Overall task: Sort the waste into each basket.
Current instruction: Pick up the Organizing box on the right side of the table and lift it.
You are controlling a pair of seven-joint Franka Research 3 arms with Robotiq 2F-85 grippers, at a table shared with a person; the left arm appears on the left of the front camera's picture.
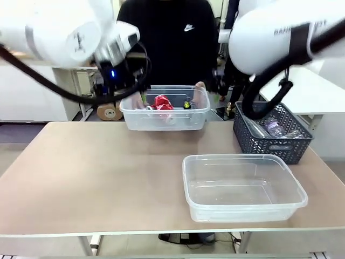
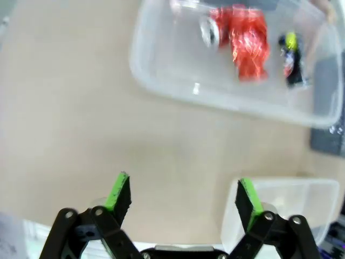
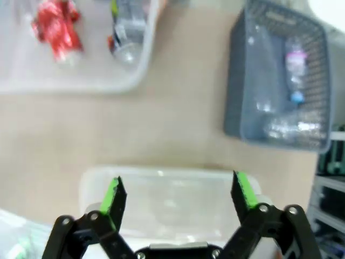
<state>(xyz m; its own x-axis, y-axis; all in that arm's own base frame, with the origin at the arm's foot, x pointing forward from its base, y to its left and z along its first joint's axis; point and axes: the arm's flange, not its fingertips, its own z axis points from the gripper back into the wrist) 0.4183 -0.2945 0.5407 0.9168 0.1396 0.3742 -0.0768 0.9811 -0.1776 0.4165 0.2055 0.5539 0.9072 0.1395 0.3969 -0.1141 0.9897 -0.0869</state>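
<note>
Tabletop, pale beige and wide [image 1: 81,178], carries everything. Nearest you sits an empty clear rectangular plastic tub [image 1: 242,186]. At the far edge a second clear tub [image 1: 164,116] holds the items to sort (a person's hand [image 1: 200,85] shows at its far rim). A dark lattice basket [image 1: 272,135] stands to the right. Both claws hover with jaws spread wide and empty: left gripper [image 2: 183,197], right gripper [image 3: 178,194]. The crumpled red-and-silver can [image 1: 163,102] looks light, thin-walled and slick, so pinch across its dented waist. The small clear bottle [image 1: 187,103] will probably flex and roll, so take its middle.
</note>
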